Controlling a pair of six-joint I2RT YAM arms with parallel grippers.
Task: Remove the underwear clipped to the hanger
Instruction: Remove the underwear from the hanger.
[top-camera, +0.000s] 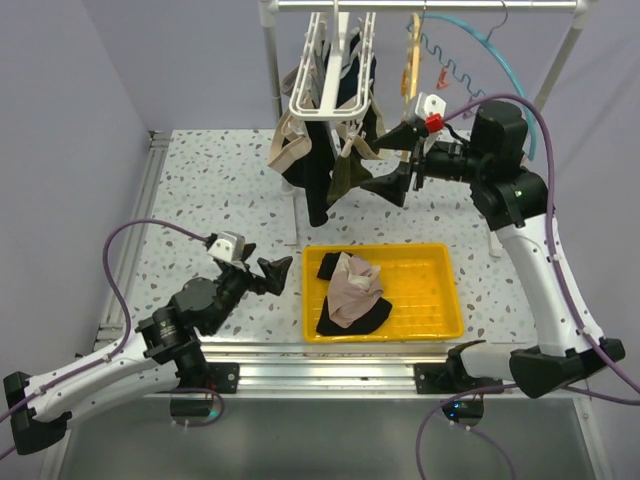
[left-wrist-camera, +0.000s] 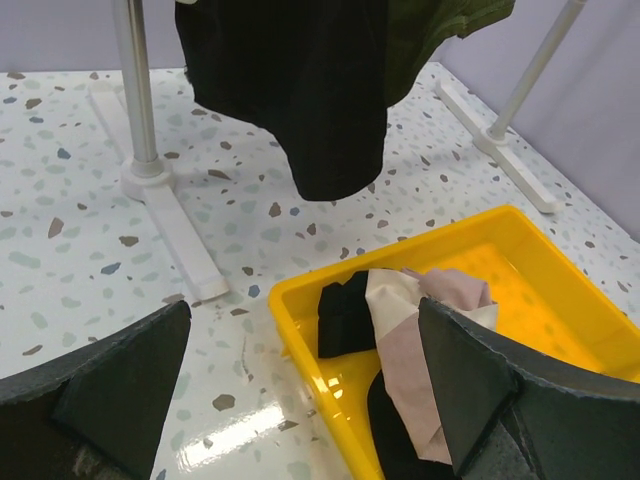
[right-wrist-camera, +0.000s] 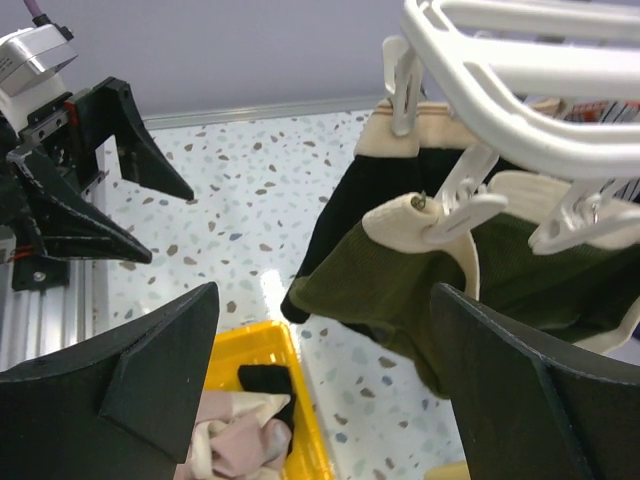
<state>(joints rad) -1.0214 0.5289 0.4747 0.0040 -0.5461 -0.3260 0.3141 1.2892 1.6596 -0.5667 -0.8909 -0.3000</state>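
Observation:
A white clip hanger hangs from the rack rail with underwear clipped under it: a beige piece, a black piece and an olive-and-cream piece. My right gripper is open just right of the olive piece, at its height. In the right wrist view the olive underwear hangs from a white clip ahead of the open right gripper, untouched. My left gripper is open and empty, well above the table left of the tray. The black piece hangs ahead of the left gripper.
A yellow tray at the table's front holds a pink-beige garment and black garments. The rack's white post and foot stand behind the tray. More empty hangers hang at the right of the rail.

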